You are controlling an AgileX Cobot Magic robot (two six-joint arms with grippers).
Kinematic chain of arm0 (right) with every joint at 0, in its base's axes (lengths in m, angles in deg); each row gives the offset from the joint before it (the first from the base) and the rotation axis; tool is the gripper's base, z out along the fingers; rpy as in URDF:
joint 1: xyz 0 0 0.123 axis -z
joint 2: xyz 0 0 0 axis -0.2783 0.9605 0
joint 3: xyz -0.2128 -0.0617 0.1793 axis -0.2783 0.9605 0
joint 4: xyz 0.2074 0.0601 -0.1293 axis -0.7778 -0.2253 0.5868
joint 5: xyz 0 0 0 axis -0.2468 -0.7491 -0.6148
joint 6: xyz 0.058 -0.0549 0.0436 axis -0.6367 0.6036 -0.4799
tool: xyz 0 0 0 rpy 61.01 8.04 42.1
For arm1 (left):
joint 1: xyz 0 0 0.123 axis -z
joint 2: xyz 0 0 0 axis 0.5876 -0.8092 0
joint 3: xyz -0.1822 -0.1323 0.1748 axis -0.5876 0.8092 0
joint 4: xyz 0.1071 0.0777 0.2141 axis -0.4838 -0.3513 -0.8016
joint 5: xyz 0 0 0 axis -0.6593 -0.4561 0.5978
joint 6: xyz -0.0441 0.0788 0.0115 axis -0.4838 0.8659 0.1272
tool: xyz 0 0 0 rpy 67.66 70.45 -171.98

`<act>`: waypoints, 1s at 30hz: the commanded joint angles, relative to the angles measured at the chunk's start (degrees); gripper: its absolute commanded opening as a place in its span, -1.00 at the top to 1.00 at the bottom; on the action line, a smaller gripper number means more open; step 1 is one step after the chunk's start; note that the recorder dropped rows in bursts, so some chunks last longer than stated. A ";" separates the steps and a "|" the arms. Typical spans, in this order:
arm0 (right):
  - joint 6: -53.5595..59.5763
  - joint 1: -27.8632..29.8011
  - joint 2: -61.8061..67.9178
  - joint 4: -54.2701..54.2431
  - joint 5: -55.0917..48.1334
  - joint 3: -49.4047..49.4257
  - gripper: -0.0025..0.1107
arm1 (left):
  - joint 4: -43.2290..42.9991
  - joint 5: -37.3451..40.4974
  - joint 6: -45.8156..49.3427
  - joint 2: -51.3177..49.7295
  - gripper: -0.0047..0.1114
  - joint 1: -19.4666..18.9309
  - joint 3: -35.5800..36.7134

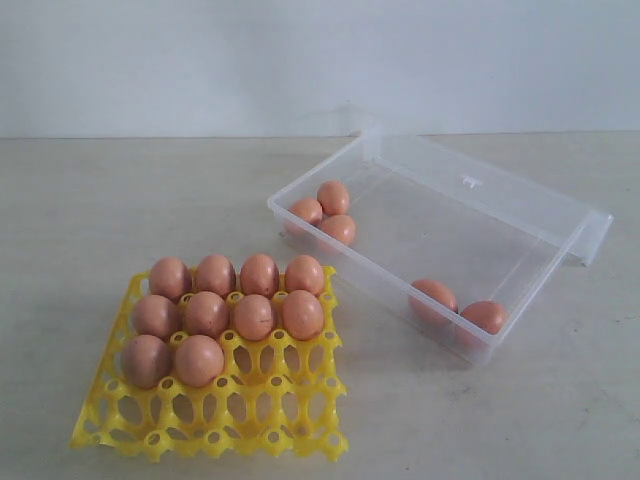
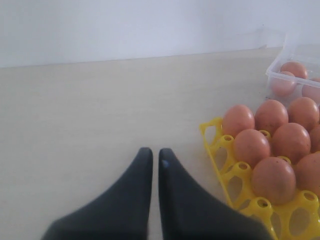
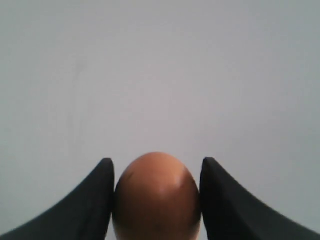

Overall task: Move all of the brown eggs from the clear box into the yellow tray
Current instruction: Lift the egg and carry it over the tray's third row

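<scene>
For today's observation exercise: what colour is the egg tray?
The egg tray is bright yellow, clearest in the exterior view.

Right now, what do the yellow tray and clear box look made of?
Yellow tray: probably moulded plastic, slightly glossy; thin open-work cups with even colour. Clear box: likely thin transparent plastic, smooth; brown eggs show through its wall.

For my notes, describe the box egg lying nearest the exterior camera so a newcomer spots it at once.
Find the clear box on the right of the exterior view, lid open behind it. Its near right corner holds two brown eggs, away from three others at the far left end. The wanted egg is the right one, tucked into the corner beside its partner.
</scene>
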 commanded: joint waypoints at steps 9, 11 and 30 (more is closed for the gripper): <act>-70.70 0.21 9.55 36.70 23.42 -2.16 0.96 | -0.08 -0.24 0.08 0.15 0.85 0.25 0.21; -74.40 0.21 13.31 38.14 28.21 -2.16 0.96 | -0.08 -0.24 0.08 0.15 0.85 0.25 0.21; -78.36 -11.98 32.41 92.87 26.25 -2.28 0.96 | -0.08 -0.24 0.08 0.15 0.85 0.25 0.21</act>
